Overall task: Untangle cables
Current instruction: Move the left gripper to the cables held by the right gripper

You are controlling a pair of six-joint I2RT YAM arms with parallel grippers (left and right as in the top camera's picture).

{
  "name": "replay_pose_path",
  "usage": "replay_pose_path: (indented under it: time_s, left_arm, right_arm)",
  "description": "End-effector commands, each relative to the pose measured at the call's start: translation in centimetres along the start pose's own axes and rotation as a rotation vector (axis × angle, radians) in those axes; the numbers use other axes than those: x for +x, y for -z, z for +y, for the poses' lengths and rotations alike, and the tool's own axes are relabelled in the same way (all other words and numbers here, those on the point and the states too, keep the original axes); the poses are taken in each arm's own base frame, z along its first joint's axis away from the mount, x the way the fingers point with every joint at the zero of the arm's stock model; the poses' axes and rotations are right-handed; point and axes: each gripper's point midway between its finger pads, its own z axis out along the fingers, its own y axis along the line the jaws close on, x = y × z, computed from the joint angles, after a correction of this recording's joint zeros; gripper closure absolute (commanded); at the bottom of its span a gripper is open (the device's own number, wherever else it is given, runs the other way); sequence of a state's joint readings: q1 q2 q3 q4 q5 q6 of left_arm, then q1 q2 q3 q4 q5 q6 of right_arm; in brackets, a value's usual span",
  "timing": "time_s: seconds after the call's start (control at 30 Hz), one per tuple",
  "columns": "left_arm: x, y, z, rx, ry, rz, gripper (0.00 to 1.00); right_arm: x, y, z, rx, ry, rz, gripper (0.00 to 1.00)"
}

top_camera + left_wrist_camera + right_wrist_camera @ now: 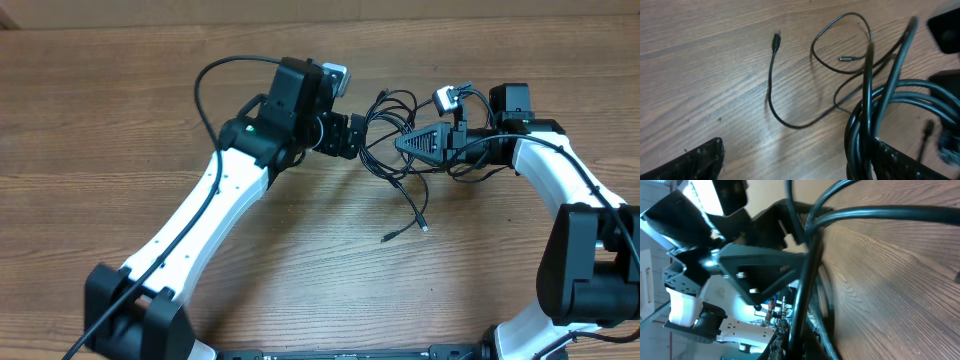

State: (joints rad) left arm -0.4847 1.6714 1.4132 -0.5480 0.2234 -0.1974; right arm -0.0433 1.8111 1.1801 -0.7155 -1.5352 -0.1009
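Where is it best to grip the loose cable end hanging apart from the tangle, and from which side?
Grip the loose cable end just behind its plug tip, coming in from the side. It hangs in the air above the table, clear of the bundle, so jaws set across it catch no other loop.

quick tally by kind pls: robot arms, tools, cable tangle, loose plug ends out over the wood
robot arms: 2, left arm, right arm
tools: 2, left tool, right tool
cable tangle: 1
loose plug ends: 2
total: 7
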Motion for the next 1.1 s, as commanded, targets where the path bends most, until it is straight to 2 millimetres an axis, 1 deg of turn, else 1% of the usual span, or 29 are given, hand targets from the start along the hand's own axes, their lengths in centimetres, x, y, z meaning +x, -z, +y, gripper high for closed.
replay_pose_path:
  time_s: [0.0, 0.13, 0.23, 0.43, 0.5, 0.53, 0.57, 0.63, 0.67, 0.7, 1.07]
  left_arm:
    - [0.0, -1.6, -0.4, 0.041, -0.066, 0.003, 0.12]
    - [-0.4, -1.8, -2.4, 0.16, -0.077, -0.013, 0.2]
    - [-0.5, -1.6, -3.7, 0.229, -0.085, -0.016, 0.22]
    - [0.7, -1.8, -4.7, 0.246, -0.09, 0.026, 0.23]
    - [1.0, -1.9, -5.1, 0.248, -0.096, 0.035, 0.26]
    - [1.0, -1.9, -5.2, 0.246, -0.099, 0.036, 0.3]
    - [1.0, -2.0, -5.2, 0.24, -0.101, 0.034, 0.37]
    - [0.9, -2.0, -5.1, 0.235, -0.101, 0.03, 0.57]
    - [0.9, -2.0, -4.9, 0.226, -0.101, 0.028, 0.88]
    - [0.8, -2.0, -4.8, 0.219, -0.1, 0.026, 0.96]
    - [0.9, -2.1, -4.7, 0.214, -0.099, 0.029, 0.96]
  right_arm:
    - [-0.7, -0.1, 2.2, -0.036, 0.042, 0.003, 0.96]
    - [-0.7, -0.1, 2.2, -0.036, 0.043, 0.003, 0.96]
    - [-0.7, -0.1, 2.2, -0.036, 0.042, 0.003, 0.96]
    - [-0.7, -0.1, 2.2, -0.036, 0.043, 0.003, 0.96]
    - [-0.7, -0.1, 2.2, -0.036, 0.043, 0.003, 0.96]
    - [-0.7, -0.1, 2.2, -0.036, 0.043, 0.003, 0.96]
    - [-0.7, -0.1, 2.2, -0.036, 0.043, 0.003, 0.96]
    - [-0.7, -0.1, 2.2, -0.036, 0.043, 0.003, 0.96]
    - [-0.7, -0.1, 2.2, -0.036, 0.043, 0.003, 0.96]
    - [-0.7, -0.1, 2.2, -0.036, 0.043, 0.003, 0.96]
    - [-0.7, -0.1, 2.1, -0.031, 0.043, 0.003, 0.96]
